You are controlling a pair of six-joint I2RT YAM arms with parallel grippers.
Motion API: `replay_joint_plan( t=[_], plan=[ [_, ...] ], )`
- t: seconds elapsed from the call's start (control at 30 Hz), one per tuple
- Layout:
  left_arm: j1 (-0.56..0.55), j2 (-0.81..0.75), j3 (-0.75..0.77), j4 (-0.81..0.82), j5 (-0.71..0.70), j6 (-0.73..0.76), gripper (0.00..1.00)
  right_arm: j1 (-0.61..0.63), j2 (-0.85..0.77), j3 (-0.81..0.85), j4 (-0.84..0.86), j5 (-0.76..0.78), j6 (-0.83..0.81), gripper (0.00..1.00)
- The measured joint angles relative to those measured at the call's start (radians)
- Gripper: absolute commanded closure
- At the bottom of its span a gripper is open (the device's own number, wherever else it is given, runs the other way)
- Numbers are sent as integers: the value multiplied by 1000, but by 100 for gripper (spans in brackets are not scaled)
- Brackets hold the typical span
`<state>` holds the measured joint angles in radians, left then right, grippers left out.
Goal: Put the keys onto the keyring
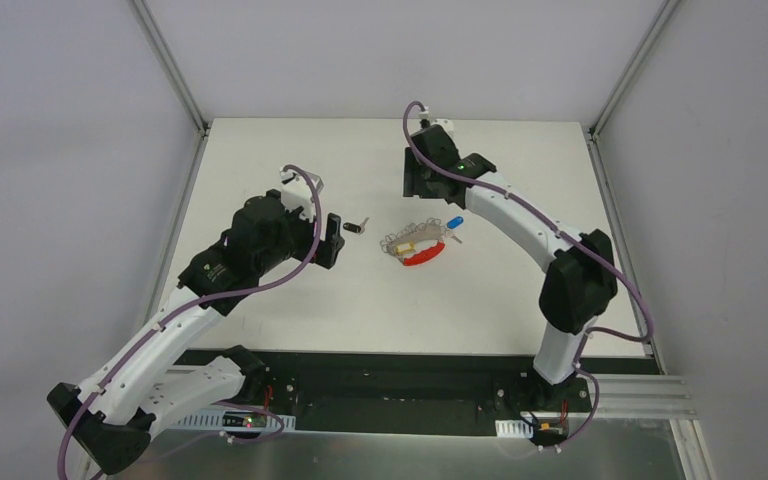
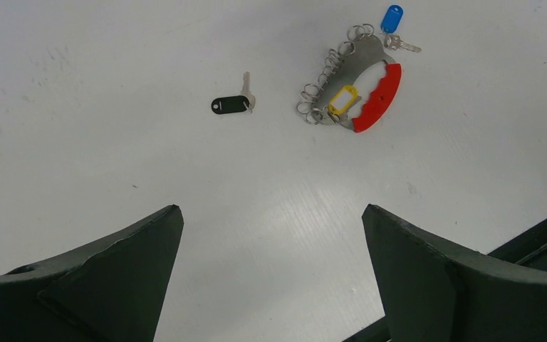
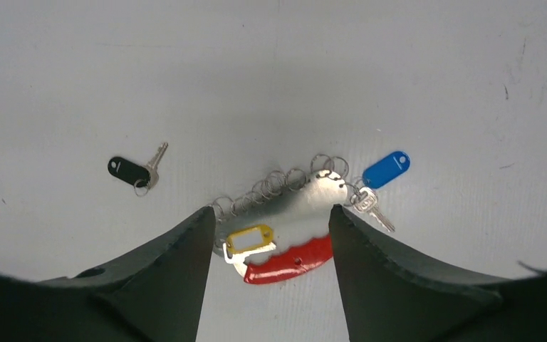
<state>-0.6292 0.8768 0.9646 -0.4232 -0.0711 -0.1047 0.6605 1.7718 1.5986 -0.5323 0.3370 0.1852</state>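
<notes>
The keyring (image 1: pixel 415 240) lies mid-table: a chain of silver rings (image 3: pixel 278 182) with a curved red strap (image 3: pixel 288 262) and a yellow tag (image 3: pixel 249 239). A blue-headed key (image 3: pixel 384 171) lies at its right end; I cannot tell if it is linked on. The black-headed key (image 1: pixel 357 227) lies apart to the left, also seen as the black key (image 2: pixel 231 104). My right gripper (image 3: pixel 269 214) hovers over the keyring with its jaws apart, straddling strap and tag in its view and gripping nothing. My left gripper (image 2: pixel 271 214) is wide open and empty, short of the black key.
White tabletop (image 1: pixel 260 300) with metal frame posts at the back corners. Purple cables run along both arms. The right arm (image 1: pixel 520 215) reaches in from the right and the left arm (image 1: pixel 250 245) from the left. A dark edge (image 2: pixel 541 235) shows at the left wrist view's lower right.
</notes>
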Motion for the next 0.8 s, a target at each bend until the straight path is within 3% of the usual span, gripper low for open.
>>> replay_joint_plan(
  t=[0.17, 0.8],
  plan=[
    [0, -11, -1, 0, -11, 0, 1, -9, 137, 122, -19, -10, 27, 43],
    [0, -15, -14, 1, -18, 1, 1, -28, 386, 229, -97, -67, 158, 55]
  ],
)
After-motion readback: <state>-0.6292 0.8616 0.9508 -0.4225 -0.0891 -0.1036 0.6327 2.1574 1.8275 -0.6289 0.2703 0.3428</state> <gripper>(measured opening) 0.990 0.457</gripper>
